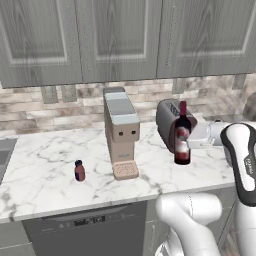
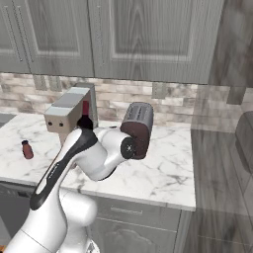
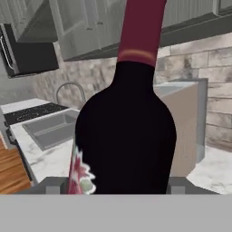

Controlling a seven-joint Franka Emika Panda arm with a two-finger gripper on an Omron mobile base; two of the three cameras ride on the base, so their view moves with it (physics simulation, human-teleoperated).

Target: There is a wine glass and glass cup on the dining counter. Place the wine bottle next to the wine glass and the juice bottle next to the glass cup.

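The wine bottle [image 1: 182, 142], tall and dark with a red cap and a pale reddish label, stands on the marble worktop [image 1: 40, 160] in front of the brick wall. My gripper [image 1: 190, 138] reaches it from the right and is shut on its body. In the hand view the wine bottle [image 3: 131, 136] fills the space between the two fingertips [image 3: 54, 186]. The juice bottle [image 1: 79, 171], tiny and dark red, stands alone to the left on the same worktop, also seen as the juice bottle [image 2: 27, 149]. The wine glass, the glass cup and the dining counter are out of view.
A beige coffee machine [image 1: 120, 132] stands between the two bottles. A grey toaster [image 1: 167, 120] sits right behind the wine bottle. Wall cabinets [image 1: 120, 40] hang overhead. A sink with a tap [image 3: 54, 129] lies further left.
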